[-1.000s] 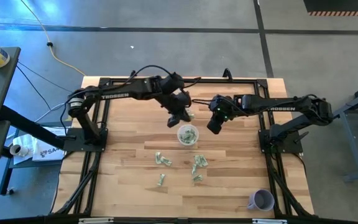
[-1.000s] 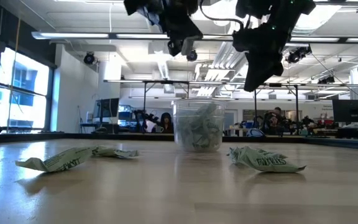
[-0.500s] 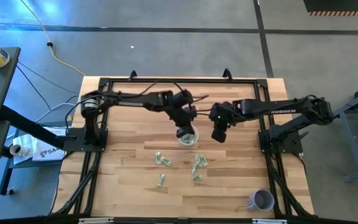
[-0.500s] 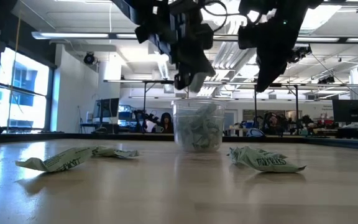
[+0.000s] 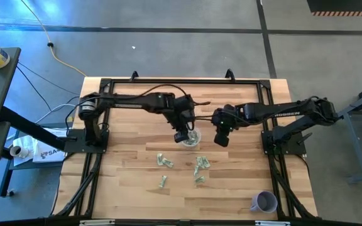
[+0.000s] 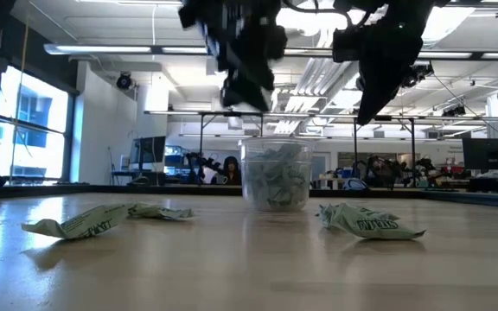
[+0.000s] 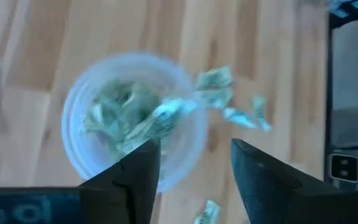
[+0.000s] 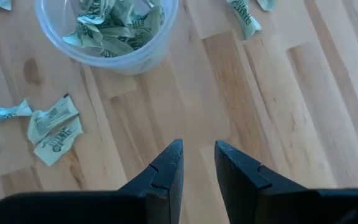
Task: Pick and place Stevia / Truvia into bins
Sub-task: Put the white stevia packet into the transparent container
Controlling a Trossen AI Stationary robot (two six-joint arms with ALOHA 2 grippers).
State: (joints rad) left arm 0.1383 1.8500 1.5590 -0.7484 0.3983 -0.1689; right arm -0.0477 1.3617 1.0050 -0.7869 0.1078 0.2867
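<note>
Near packets: loose Stevia / Truvia packets (image 5: 164,161) lay crumpled on the wooden table (image 5: 124,188), near of the cup, with another cluster (image 5: 200,165) to their right and 1 more (image 5: 163,181) nearest of all.
Purple cup: an opaque lavender cup (image 5: 264,201) stood at the near right corner, well apart from the work.
Handling: the packets looked light, soft and creased; paper of that kind would likely slide on wood and buckle. A pinch across a raised fold or short edge seemed the best hold, since a flat one offers little to grip.
Bin: the clear cup (image 5: 190,136) sat at mid-table, already well filled with green-and-white packets (image 7: 138,118).
Left gripper: the left gripper (image 7: 191,168) hung directly above the cup, fingers spread apart with nothing between them.
Right gripper: the right gripper (image 8: 197,163) hovered just right of the cup over bare wood, fingers close together with a narrow gap, holding nothing visible.
</note>
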